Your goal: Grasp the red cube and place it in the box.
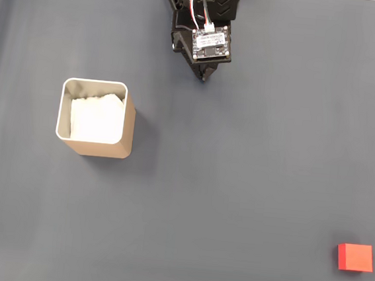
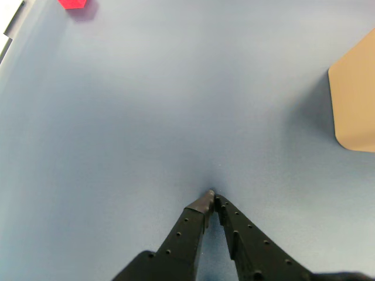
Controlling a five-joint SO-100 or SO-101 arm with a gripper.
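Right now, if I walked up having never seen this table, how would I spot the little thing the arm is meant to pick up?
Start with the dark grey table in the fixed view and look away from the arm's tool at the top edge, down to the bottom right corner. There sits the red cube, alone. It is bright red and far smaller than the tan box on the left.

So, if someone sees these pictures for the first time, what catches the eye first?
Probably the red cube, bright against the dark grey table, alone near the lower right corner of the fixed view. Next comes the tan box with its white lining, standing at left of centre. The black gripper hangs at the top centre of that view, fingertips together, holding nothing.
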